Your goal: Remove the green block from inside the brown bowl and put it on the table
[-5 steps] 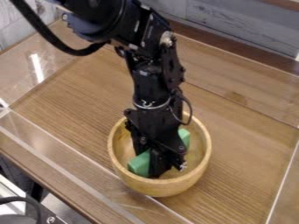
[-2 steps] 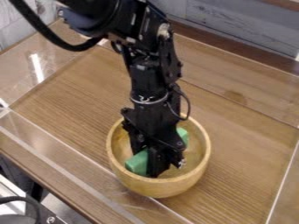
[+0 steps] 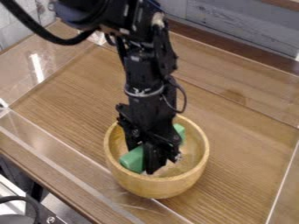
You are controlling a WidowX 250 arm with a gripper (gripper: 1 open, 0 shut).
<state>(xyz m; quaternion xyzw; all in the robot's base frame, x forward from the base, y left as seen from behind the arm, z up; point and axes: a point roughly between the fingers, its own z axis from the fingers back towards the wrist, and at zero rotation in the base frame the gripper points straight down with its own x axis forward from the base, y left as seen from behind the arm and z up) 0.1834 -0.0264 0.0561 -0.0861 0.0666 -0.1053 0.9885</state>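
Inside the brown bowl (image 3: 193, 178), green block (image 3: 135, 159), black claw (image 3: 152, 157)

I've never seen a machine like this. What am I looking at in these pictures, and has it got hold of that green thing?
It's one robot arm, black and cabled, reaching down from the top of the picture. A single camera looks down from above, taking all the pictures. On the wooden table sits a brown bowl. The hand is inside it, around a green block. Its tips are hard to make out, so I can't tell whether it grips the block.
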